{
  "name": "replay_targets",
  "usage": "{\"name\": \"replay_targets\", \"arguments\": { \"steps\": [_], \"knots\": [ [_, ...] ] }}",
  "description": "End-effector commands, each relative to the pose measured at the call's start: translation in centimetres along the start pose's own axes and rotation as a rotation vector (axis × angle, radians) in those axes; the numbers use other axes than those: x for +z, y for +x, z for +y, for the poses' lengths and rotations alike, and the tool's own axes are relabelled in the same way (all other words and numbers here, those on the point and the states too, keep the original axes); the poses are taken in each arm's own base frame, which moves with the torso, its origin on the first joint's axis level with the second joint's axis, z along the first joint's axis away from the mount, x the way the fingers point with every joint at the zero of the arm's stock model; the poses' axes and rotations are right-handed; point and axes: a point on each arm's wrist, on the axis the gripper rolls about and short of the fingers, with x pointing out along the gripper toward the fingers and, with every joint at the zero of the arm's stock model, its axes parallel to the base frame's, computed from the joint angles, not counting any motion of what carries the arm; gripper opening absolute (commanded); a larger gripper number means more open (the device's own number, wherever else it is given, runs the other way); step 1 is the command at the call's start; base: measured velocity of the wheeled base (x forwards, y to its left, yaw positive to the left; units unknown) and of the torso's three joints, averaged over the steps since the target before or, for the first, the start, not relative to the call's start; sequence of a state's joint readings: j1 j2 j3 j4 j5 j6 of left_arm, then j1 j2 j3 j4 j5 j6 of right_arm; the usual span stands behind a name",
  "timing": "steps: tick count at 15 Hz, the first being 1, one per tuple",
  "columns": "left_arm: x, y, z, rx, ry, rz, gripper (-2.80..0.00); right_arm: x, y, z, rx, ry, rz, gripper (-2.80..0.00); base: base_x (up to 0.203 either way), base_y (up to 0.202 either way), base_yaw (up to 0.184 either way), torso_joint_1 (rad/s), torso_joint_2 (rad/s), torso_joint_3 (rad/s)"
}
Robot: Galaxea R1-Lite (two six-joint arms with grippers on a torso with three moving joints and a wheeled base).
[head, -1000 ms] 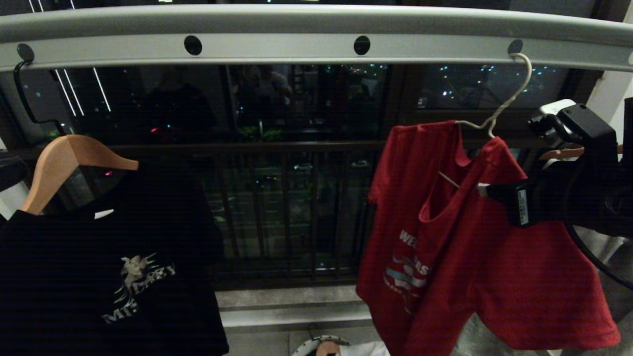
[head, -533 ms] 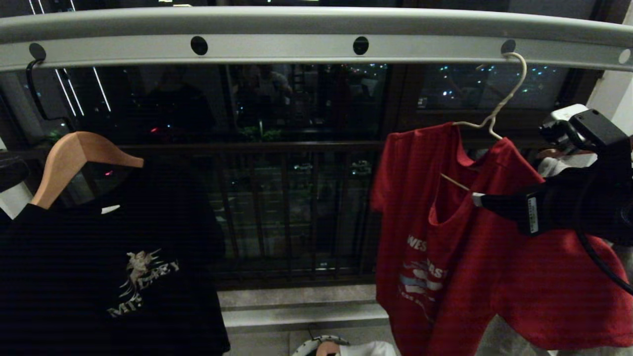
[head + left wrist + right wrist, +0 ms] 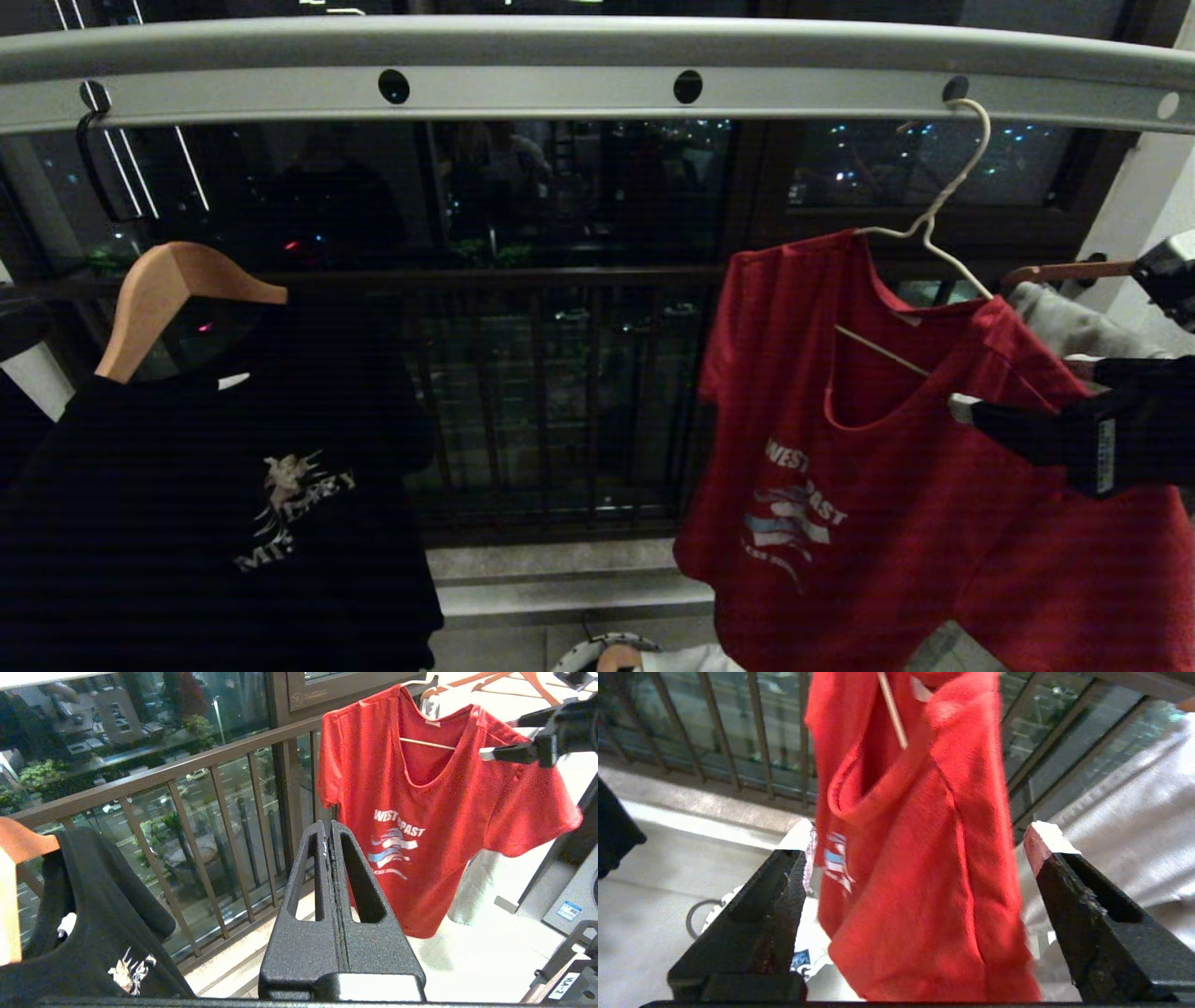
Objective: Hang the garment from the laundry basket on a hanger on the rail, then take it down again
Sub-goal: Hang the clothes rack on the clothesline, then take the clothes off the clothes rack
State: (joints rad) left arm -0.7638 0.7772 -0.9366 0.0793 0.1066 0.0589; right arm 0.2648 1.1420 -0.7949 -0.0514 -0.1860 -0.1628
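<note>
Beside the red shirt's shoulder, the right gripper (image 3: 915,858) is standing wide, its fingers (image 3: 1045,849) spread on either side of the cloth without pinching it. That red shirt (image 3: 896,485) is hanging on the white wire hanger (image 3: 934,210), which is hooking into a hole of the grey rail (image 3: 560,89). Well to the left, the left gripper (image 3: 331,833) is sitting pressed together, holding nothing, near the black shirt (image 3: 224,504)
</note>
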Motion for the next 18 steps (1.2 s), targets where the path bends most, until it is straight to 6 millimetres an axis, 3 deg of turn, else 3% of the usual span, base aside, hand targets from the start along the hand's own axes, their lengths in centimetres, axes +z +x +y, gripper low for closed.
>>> {"name": "replay_targets", "arguments": {
  "steps": [1, 13, 14, 18],
  "knots": [
    [0.1, -0.2, 0.0, 0.001, 0.0, -0.006, -2.8, 0.1, -1.1, -0.5, -0.025, 0.011, -0.031, 0.0, 0.0, 0.0, 0.0, 0.0, 0.0, 0.0],
    [0.2, -0.4, 0.1, 0.002, -0.001, -0.016, -2.8, -0.6, -3.8, -1.9, -0.108, 0.043, -0.087, 0.0, 0.0, 0.0, 0.0, 0.0, 0.0, 0.0],
    [0.2, -0.5, 0.1, 0.002, 0.0, -0.018, -2.8, -0.5, -4.1, -1.9, -0.105, 0.043, -0.096, -2.8, 0.0, 0.0, 0.0, 0.0, 0.0, 0.0],
    [0.2, -0.4, 0.1, 0.002, 0.001, -0.015, -2.8, -0.5, -3.9, -1.0, -0.005, 0.015, -0.047, -2.8, 0.0, 0.0, 0.0, 0.0, 0.0, 0.0]
  ]
}}
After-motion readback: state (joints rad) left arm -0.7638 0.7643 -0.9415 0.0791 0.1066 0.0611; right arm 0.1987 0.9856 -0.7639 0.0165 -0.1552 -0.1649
